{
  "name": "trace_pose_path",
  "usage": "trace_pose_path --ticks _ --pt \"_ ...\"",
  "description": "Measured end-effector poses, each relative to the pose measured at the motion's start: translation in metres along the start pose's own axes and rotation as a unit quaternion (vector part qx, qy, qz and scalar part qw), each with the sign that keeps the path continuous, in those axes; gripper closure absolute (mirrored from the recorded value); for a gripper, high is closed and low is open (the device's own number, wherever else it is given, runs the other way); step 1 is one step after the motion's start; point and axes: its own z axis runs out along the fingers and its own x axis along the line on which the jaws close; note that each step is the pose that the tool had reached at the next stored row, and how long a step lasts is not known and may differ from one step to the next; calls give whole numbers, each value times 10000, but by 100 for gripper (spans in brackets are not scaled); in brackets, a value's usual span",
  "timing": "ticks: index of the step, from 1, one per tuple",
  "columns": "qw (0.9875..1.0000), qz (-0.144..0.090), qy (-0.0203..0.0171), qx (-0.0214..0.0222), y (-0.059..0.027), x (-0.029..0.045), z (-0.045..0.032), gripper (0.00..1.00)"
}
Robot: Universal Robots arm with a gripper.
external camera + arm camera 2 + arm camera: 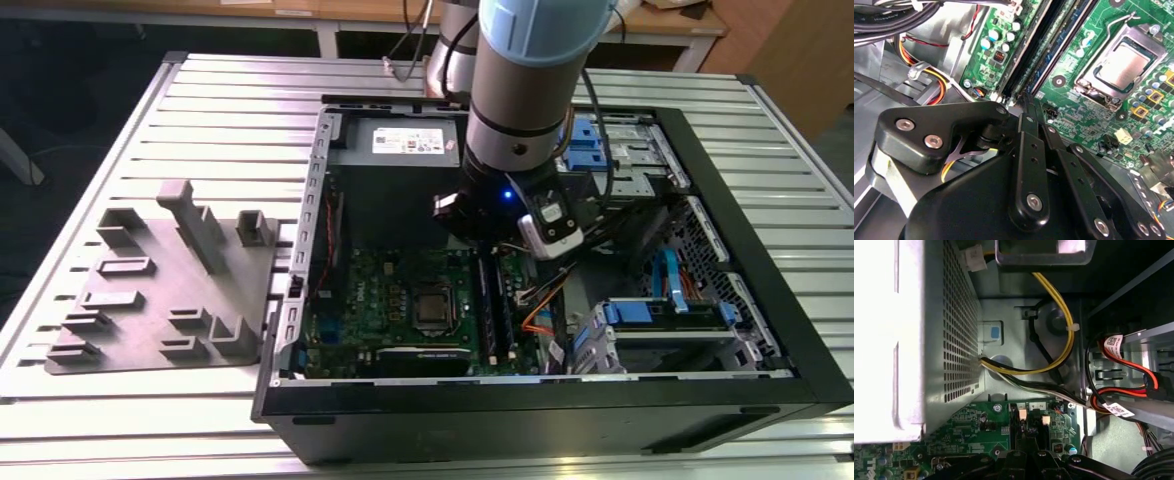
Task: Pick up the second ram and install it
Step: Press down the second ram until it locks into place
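The arm (527, 90) reaches down into the open computer case (747, 250), which lies on its side on the slatted metal table (160, 110); its gripper (487, 245) hangs low over the green motherboard (387, 300), right at the end of the long black memory slots (491, 305) nearest the grey power-supply box (400, 140). In the second wrist view the black fingers (1030, 145) stand drawn close together, their tips (1024, 102) down at the end of the slots (1054, 35); whether a thin board is pinched between them I cannot tell from here. One slot seems to carry a stick (1066, 37) already seated, though it is hard to be sure; the processor socket (1121, 65) sits just beside the slots. Off to the exterior view's left a grey parts holder (167, 290) lies on the table. In the first wrist view, yellow and black cables (1054, 360) run from the perforated box (949, 335) toward the board.
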Motion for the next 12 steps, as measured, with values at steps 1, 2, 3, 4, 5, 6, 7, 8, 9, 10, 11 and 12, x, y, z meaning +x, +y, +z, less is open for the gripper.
trace_pose_path --ticks 1,2,3,4,5,6,7,8,9,10,11,12 --pt "10000 0 0 0 -1 0 12 93" --pt "10000 0 0 3 -2 1 27 93" --pt "10000 0 1 5 -4 2 36 93" --pt "10000 0 1 4 -3 2 38 93" --pt "10000 0 0 4 -3 2 39 93" --pt "10000 0 -1 1 -3 2 42 93" --pt "10000 0 -1 1 -3 2 42 93" --pt "10000 0 -1 1 -3 2 42 93" --pt "10000 0 -1 1 -3 2 46 93" --pt "10000 0 -1 0 -3 2 53 93" --pt "10000 0 -1 0 -4 2 57 93" --pt "10000 0 0 2 -4 2 57 93"
